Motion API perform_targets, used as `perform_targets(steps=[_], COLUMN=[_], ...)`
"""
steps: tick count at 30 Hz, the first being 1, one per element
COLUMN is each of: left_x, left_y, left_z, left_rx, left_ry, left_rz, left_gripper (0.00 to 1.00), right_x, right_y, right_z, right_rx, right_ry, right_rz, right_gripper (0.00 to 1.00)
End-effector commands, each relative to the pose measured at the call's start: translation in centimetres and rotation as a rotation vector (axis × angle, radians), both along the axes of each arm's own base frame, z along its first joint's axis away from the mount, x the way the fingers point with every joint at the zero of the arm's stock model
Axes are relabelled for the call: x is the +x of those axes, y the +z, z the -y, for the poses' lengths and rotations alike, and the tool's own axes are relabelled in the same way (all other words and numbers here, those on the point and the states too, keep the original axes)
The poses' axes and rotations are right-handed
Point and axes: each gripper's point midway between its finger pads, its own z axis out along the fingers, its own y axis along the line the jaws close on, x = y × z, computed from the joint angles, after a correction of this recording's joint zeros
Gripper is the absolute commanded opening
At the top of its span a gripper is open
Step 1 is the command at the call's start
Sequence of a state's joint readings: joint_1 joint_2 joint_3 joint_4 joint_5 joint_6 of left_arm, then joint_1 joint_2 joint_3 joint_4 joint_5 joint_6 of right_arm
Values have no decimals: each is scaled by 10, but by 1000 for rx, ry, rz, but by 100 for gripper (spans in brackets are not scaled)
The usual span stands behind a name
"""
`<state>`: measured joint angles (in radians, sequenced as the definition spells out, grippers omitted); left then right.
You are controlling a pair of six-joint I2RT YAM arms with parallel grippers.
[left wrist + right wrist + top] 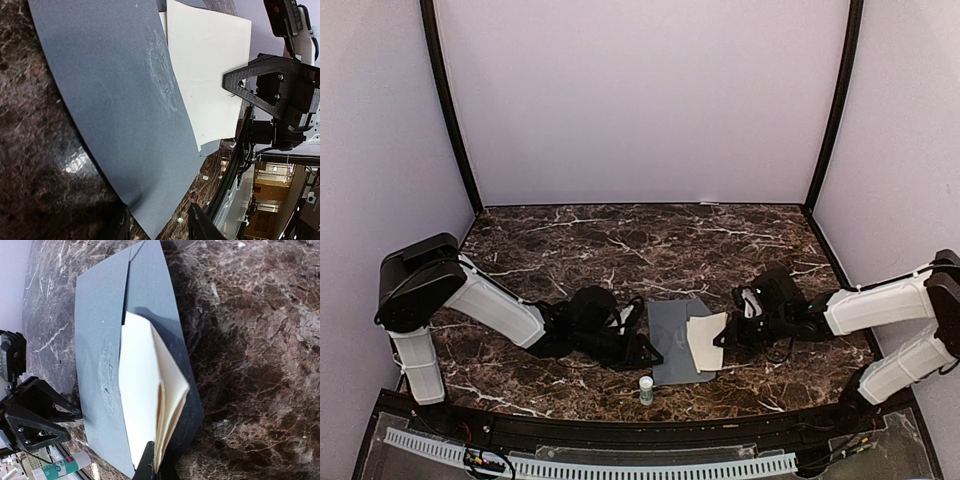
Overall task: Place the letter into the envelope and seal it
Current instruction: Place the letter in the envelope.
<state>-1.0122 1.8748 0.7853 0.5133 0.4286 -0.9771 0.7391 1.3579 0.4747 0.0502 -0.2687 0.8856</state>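
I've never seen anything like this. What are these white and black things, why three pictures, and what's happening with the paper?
They are two robot arms bolted to a marble-patterned table. The wide picture looks down from above; the other two come from cameras on each wrist. A grey envelope lies flat, a small white-and-green tube near its front edge. The right gripper is shut on a folded cream letter that rests over the envelope; whether it is tucked in is unclear. The left gripper sits at the envelope's opposite edge, fingers parted.
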Motion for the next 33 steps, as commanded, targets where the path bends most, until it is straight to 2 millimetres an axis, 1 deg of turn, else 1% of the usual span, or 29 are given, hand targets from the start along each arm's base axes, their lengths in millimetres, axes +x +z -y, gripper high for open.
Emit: perform_targets(steps=[1,7,14,16,19,22,23,26,27,28,29,31,33], left_x=[3,5,6,8,11,17,19,23,24,26,27,31,36], left_y=[3,3,-1,0,2,7,14,21,27,26,30,33,36], left_z=[8,12,15,16,15,10,9,4,4,2,1,-3,-8], left_rx=[-22,-23,-18,-14,-1,14,8,25,19,35,33,51,71], left_ry=[-13,-25,-35,-33,-21,11,17,39,41,50,52,72,98], left_rz=[11,21,26,33,49,78,93,121,134,137,146,158,174], left_gripper=[39,39,39,39,39,40,42,45,47,48,49,50,51], right_x=[3,5,11,11,12,12,13,15,16,17,20,22,24], right_y=[-3,-8,2,3,1,7,11,23,28,32,36,42,47], right_z=[-8,-18,-35,-37,-35,-32,-31,-26,-24,-22,-19,-14,-10], right_rx=[-3,7,46,44,16,7,6,-22,-33,-48,-66,-101,-127], right_ry=[-1,22,79,93,100,101,103,98,98,96,87,83,79], right_rz=[-20,-41,-4,2,6,24,34,63,75,86,102,122,136], right_gripper=[0,0,0,0,0,1,6,23,29,33,38,44,48])
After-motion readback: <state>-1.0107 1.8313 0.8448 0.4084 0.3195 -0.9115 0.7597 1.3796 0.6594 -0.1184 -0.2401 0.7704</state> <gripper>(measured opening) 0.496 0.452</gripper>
